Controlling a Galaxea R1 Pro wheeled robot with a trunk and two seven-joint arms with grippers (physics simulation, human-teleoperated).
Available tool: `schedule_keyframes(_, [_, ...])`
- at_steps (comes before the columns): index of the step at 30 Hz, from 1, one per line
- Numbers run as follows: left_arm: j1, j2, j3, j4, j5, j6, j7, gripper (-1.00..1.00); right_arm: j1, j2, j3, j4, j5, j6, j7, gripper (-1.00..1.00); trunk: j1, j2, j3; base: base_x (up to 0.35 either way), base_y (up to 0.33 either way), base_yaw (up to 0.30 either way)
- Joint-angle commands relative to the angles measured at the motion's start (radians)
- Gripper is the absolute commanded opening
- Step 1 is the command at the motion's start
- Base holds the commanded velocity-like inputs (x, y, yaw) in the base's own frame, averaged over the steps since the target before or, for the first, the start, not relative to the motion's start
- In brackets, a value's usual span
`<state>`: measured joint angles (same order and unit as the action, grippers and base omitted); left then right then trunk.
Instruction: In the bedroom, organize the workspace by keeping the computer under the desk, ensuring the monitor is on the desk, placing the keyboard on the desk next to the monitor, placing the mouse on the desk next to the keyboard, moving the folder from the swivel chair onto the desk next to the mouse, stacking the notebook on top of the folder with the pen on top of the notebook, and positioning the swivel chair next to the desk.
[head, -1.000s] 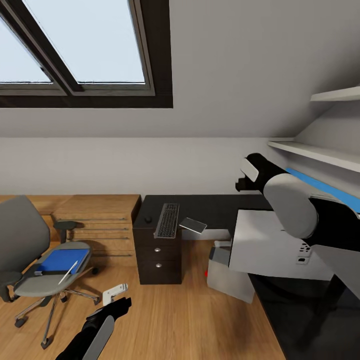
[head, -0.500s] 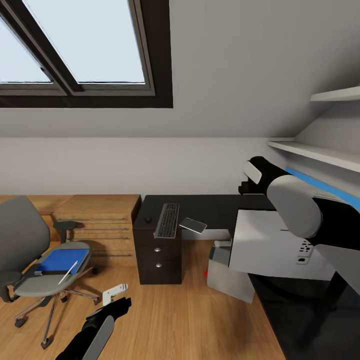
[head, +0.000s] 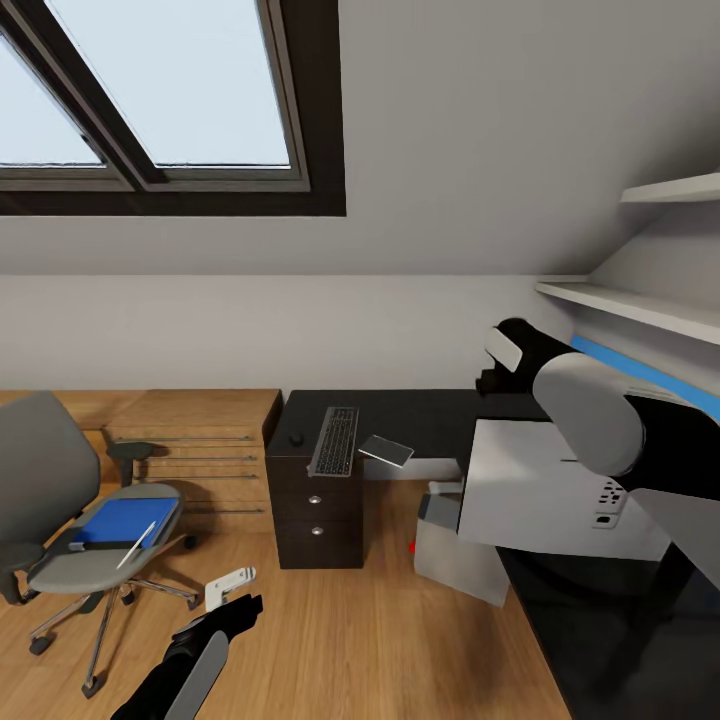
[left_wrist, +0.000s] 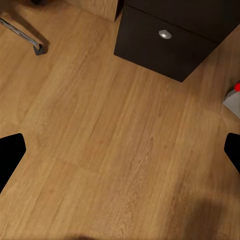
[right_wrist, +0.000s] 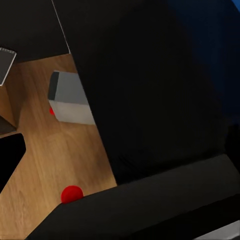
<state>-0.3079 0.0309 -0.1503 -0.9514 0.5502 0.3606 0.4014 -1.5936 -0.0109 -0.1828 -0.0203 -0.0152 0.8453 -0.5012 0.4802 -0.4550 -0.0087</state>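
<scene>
Now, step: monitor (head: 545, 495) onto table (head: 420, 415).
R pincer (head: 492, 372): above monitor top, fingers hidden; grip can't tell.
L pincer (left_wrist: 120, 152): spread, empty, over floor.
Tip: keep screen upright, set gently clear of keyboard (head: 336, 440).

Attic bedroom study, skylight (head: 170, 90), sloped ceiling, desk (head: 420, 415), swivel chair (head: 70, 500)

monitor (head: 545, 490) front hidden – white back showing; swivel chair (head: 60, 500) cut by frame edge
</scene>
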Motion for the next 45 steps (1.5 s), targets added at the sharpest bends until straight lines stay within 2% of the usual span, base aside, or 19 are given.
schedule_keyframes(1, [0.000, 0.001, -0.005, -0.001, 0.010, 0.001, 0.010, 1.00, 0.000, 0.000, -0.008, 0.000, -0.002, 0.001, -0.008, 1.00, 0.000, -0.001, -0.001, -0.024, 0.000, 0.000])
schedule_keyframes(45, [0.000, 0.000, -0.005, -0.004, 0.010, 0.001, 0.010, 1.00, 0.004, 0.003, -0.007, 0.006, -0.002, 0.000, -0.008, 1.00, 0.000, -0.001, -0.001, -0.068, 0.000, 0.000])
